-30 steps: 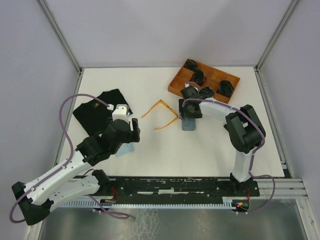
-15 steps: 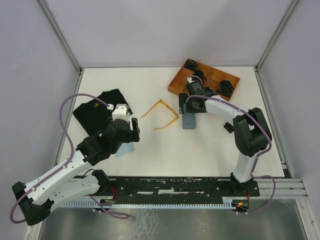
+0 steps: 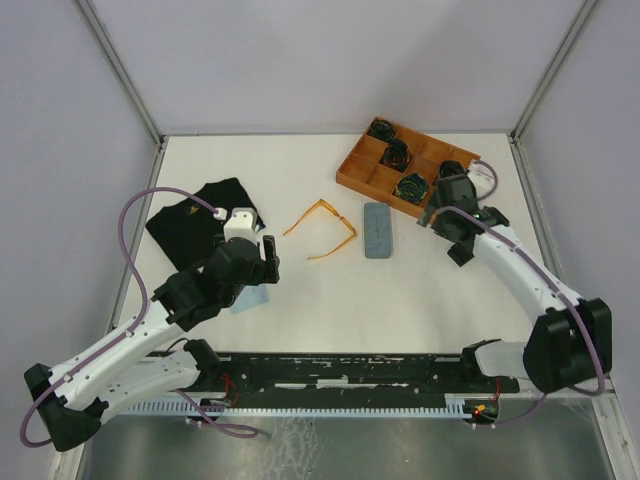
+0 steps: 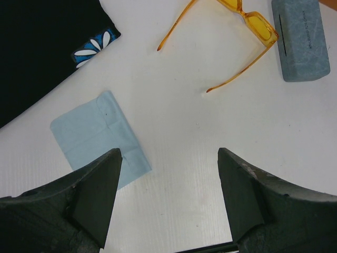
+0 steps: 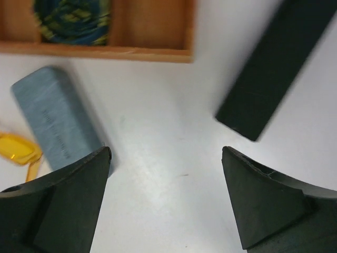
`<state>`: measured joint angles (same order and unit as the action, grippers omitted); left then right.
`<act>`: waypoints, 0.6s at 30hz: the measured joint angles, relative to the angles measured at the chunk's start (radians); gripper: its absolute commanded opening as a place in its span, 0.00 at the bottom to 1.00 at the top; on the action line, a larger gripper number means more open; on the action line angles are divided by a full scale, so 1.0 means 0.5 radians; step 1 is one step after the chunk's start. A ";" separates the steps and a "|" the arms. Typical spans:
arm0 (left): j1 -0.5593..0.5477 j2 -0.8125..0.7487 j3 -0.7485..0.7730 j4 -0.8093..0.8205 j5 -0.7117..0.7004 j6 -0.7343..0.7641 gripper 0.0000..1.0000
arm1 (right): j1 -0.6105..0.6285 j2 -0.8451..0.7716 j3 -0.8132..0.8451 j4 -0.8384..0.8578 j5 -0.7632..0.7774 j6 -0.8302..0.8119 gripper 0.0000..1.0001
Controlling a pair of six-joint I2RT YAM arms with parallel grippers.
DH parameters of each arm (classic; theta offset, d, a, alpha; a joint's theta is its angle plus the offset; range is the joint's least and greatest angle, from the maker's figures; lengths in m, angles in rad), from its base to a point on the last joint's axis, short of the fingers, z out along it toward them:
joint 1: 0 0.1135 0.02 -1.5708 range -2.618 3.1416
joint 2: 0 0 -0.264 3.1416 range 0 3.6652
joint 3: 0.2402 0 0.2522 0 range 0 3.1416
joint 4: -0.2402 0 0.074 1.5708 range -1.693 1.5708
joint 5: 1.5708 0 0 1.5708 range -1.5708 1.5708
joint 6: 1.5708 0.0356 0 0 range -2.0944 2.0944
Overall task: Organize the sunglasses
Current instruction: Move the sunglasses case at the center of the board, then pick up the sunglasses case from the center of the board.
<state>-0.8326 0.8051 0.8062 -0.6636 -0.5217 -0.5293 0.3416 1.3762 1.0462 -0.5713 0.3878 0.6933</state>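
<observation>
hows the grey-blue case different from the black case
The grey-blue case is pale with rounded corners; the black case is dark and square-edged. In the right wrist view the grey-blue case slants down to the right, the black case down to the left. The grey-blue case lies right beside the orange sunglasses; the black case lies apart from them. Both are oblong and lie flat on the table.
</observation>
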 measured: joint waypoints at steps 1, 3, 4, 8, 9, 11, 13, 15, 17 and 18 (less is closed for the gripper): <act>0.000 0.000 0.000 0.000 0.001 0.000 0.80 | -0.075 -0.089 -0.067 -0.034 0.046 0.048 0.95; 0.000 0.000 0.000 0.000 0.002 0.001 0.80 | -0.233 -0.229 -0.170 -0.093 0.112 0.132 0.98; 0.000 0.000 0.000 0.000 0.002 0.001 0.80 | -0.314 -0.278 -0.204 -0.117 0.135 0.164 0.99; 0.000 0.000 0.000 0.000 0.008 0.001 0.80 | -0.592 -0.272 -0.224 -0.163 0.172 0.228 0.99; 0.000 0.000 0.000 0.000 0.009 0.001 0.80 | -0.617 -0.249 -0.223 -0.161 0.170 0.229 0.99; 0.000 0.000 0.000 0.000 0.009 0.002 0.80 | -0.703 -0.132 -0.207 -0.159 0.124 0.233 0.99; 0.000 0.000 0.000 0.000 0.010 0.002 0.81 | -0.758 -0.004 -0.192 -0.137 0.069 0.236 0.99; 0.000 0.000 0.000 0.000 0.011 0.002 0.80 | -0.796 0.102 -0.184 -0.114 0.018 0.236 0.99; 0.000 0.000 0.000 0.000 0.013 0.003 0.81 | -0.823 0.182 -0.174 -0.085 -0.034 0.235 0.99; 0.000 0.001 0.000 0.000 0.014 0.005 0.80 | -0.833 0.210 -0.170 -0.063 -0.059 0.234 0.99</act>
<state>-0.8326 0.8055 0.8062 -0.6636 -0.5144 -0.5266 -0.0750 1.4811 0.9611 -0.6025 0.3584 0.8104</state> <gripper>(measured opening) 0.804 0.988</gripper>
